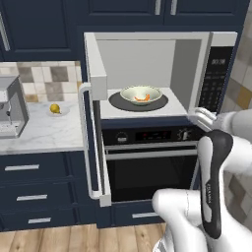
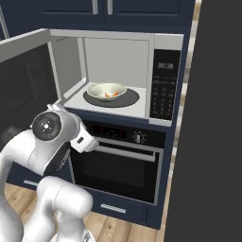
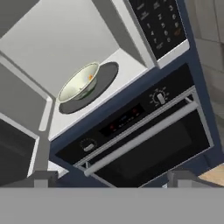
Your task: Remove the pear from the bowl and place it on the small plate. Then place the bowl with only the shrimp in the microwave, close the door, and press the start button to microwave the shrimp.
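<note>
**Bowl's parked in the microwave, door hanging wide open**

Left base view first: the microwave (image 1: 162,74) is wide open, and the bowl (image 1: 141,94) sits on the dark round turntable (image 1: 139,102) inside, with the orange shrimp (image 1: 142,98) lying in it. The door (image 1: 96,118) is swung out to the left, edge-on to the camera, with its long silver handle (image 1: 86,142) running down the near side. Off to the left on the marble counter (image 1: 44,133), the yellow pear (image 1: 55,109) rests on the small plate (image 1: 58,111), well apart from the microwave. A coffee machine (image 1: 11,108) stands at the far left of that counter. The black oven (image 1: 147,162) sits right under the microwave. The white arm comes up at the lower right, its hand end reaching in front of the microwave's lower right corner.

Right base view: same bowl (image 2: 107,91) on the turntable, shrimp (image 2: 111,94) a small orange fleck inside. The door (image 2: 26,80) fills the left side, dark glass facing in. The black control strip (image 2: 164,85) is on the right of the cavity.

Hand view: everything's tilted. The bowl (image 3: 79,82) is seen from the side on the turntable, the shrimp (image 3: 91,77) just peeking over the rim. The oven's bar handle (image 3: 144,135) runs diagonally below. The gripper (image 3: 112,180) has its two fingertips far apart at the bottom edge, spread wide with nothing between them.
</note>
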You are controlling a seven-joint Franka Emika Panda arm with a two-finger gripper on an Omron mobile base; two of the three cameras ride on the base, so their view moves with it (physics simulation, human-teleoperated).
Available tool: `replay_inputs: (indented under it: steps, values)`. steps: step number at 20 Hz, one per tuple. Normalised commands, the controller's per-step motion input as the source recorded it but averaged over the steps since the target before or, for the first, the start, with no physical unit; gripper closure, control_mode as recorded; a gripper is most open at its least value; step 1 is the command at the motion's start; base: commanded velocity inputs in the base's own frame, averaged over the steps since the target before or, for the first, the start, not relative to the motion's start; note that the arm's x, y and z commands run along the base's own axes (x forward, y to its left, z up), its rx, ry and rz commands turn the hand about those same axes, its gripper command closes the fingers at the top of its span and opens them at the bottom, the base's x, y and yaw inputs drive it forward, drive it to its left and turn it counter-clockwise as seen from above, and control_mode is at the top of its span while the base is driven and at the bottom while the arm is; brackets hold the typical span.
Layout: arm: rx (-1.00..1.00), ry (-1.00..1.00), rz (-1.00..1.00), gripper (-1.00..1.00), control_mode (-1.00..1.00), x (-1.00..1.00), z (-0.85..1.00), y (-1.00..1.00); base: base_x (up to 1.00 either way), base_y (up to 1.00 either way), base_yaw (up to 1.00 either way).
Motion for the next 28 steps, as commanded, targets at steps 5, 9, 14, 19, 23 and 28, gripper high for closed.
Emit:
replay_inputs:
  steps: [5,9,14,19,23,28]
  values:
    - [-0.23,0.0,0.07,-1.0,-1.0,-1.0,0.0,0.47,0.0,0.0,0.0]
    - [-0.25,-0.14,0.13,-1.0,-1.0,-1.0,-0.14,0.53,0.0,0.0,0.0]
    - [-0.21,-0.17,0.18,-1.0,-1.0,-1.0,-0.13,0.4,0.0,0.0,0.0]
    - [-0.23,-0.13,0.15,-1.0,-1.0,-0.98,0.0,0.33,0.0,0.0,0.0]
    - [-0.36,-0.02,0.23,-1.0,-1.0,-0.44,0.0,0.88,0.0,0.0,0.0]
    - [-0.32,-0.06,0.28,-1.0,-1.0,-0.18,0.0,0.93,0.0,0.0,0.0]
